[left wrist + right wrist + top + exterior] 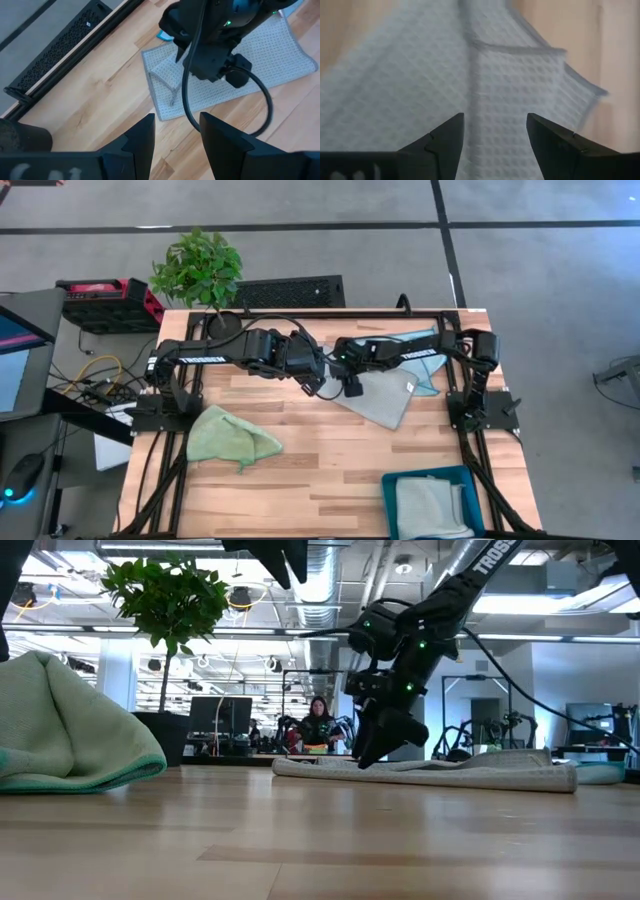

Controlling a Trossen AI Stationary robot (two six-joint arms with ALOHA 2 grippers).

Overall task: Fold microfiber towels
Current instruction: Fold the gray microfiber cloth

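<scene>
Green towel bunched at left edge of low view, closest to lens; in high view it lies lower left of tabletop. Grey towel spread at table centre-right, one corner turned over, blue towel partly beneath its upper right edge. Right gripper fingers apart, low over grey towel's left corner, gripping nothing. Left gripper fingers apart, just beside it, above bare wood. Teal bin lower right, grey towel folded inside. Potted plant upper left.
</scene>
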